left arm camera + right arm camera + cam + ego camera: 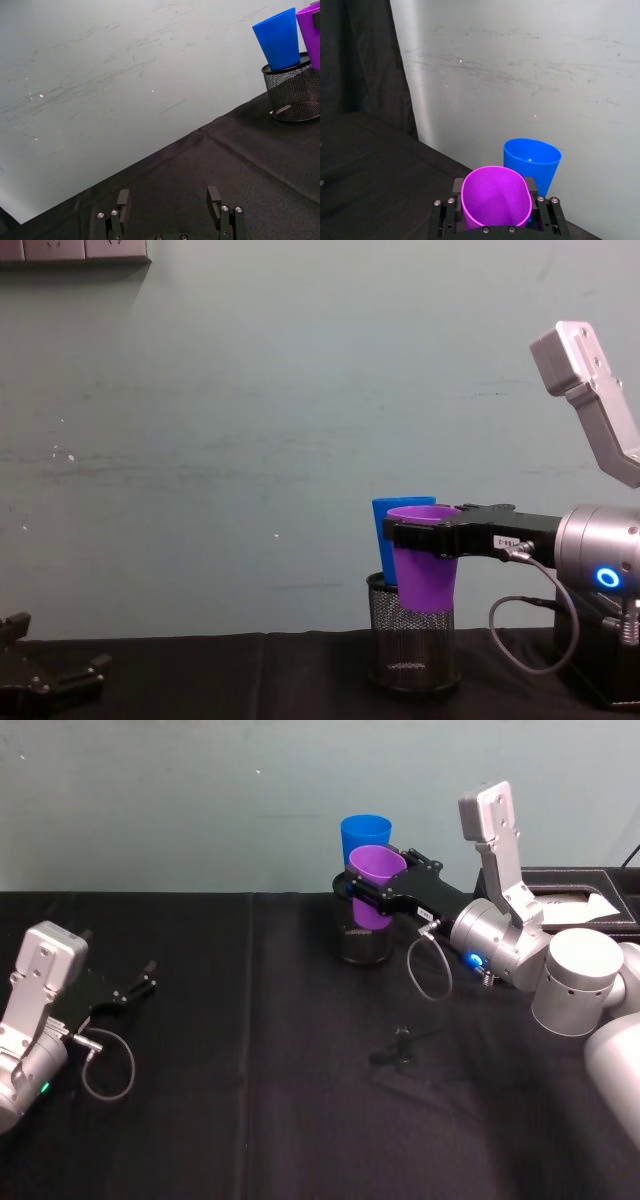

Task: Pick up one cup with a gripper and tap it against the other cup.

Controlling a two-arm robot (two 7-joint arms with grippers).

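head view: right end effector (380, 877) pinching the purple cup (377, 870), held up just beside the blue cup (365, 832) on the mesh holder (362, 948), so pickup looks done, tap left; left end effector (169, 191) spread, parked.

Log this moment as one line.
right gripper: shut on purple cup beside blue cup on mesh holder | left gripper: open, parked at left

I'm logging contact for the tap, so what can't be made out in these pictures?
- Cup contact: in the head and chest views the purple cup overlaps the blue cup. In the right wrist view the right claw covers where their sides would meet.
- Small dark thing on the cloth, head view: too small to name.
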